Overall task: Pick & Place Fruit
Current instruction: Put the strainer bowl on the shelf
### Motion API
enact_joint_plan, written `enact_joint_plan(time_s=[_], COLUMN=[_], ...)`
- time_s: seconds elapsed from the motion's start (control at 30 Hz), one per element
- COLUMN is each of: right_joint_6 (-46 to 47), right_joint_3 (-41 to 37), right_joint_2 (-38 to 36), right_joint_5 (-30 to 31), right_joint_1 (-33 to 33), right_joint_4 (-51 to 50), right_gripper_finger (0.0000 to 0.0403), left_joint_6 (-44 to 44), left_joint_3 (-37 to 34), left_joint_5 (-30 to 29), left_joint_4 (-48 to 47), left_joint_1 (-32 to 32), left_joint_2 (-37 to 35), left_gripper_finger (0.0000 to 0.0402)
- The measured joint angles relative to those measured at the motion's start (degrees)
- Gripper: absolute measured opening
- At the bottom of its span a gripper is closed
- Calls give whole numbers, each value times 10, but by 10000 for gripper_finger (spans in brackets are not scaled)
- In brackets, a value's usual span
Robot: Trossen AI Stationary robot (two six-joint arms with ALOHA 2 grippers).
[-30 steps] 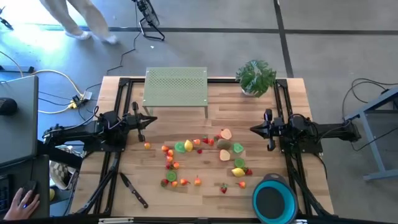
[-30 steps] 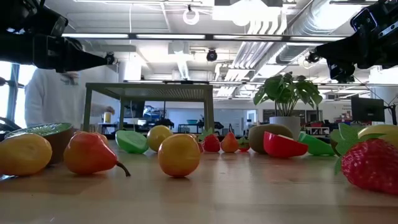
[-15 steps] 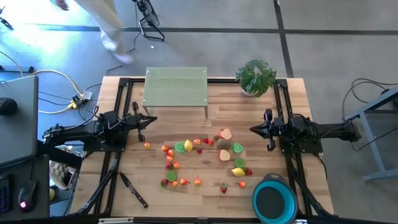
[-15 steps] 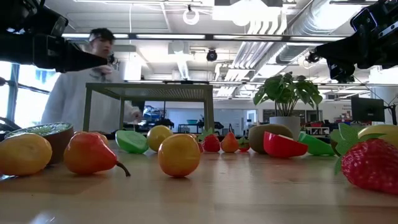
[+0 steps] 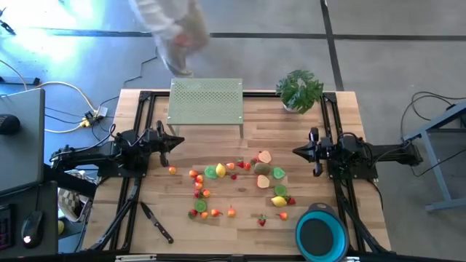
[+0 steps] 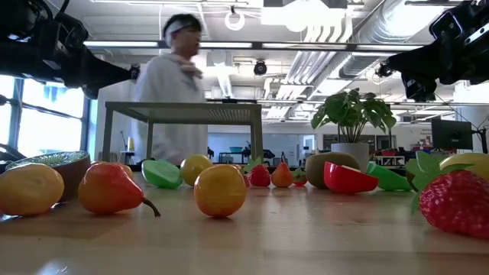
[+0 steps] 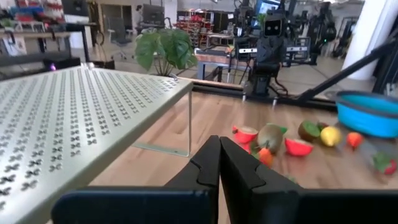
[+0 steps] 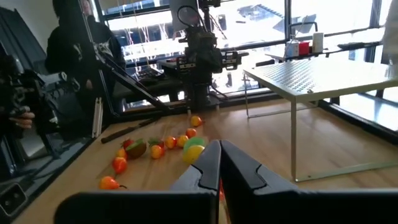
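The fruit (image 5: 220,170) lies scattered on the wooden table's middle, small red, orange, yellow, green and brown pieces resting on the boards; the low view shows them close, among them an orange (image 6: 220,190). My left gripper (image 5: 180,140) hovers shut and level at the table's left, above and clear of the fruit (image 7: 272,134). My right gripper (image 5: 295,151) hovers shut and level at the table's right, facing the fruit (image 8: 194,144) from the other side. Neither has anything between its fingers.
A blue bowl (image 5: 320,234) stands at the near right corner. A green perforated rack (image 5: 206,102) stands at the far middle, a potted plant (image 5: 299,90) at the far right, a black-handled knife (image 5: 156,222) at the near left. A person (image 5: 175,36) walks beyond the far edge.
My left gripper has rolled a little about its own pointing line while staying in place, still shut. The person behind the table has walked along the far edge toward the right. The fruit has not moved.
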Motion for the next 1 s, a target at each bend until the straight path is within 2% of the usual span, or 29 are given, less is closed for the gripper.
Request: enact_joint_plan(time_s=[0.4,1.0], right_joint_6=[42,39], right_joint_3=[0,0], right_joint_2=[0,0], right_joint_5=[1,2], right_joint_1=[0,0], right_joint_4=[2,3], right_gripper_finger=[3,3], left_joint_6=[-110,-111], left_joint_3=[0,0], left_joint_5=[0,0], left_joint_4=[0,0], left_joint_1=[0,0], left_joint_2=[0,0], left_gripper_finger=[6,6])
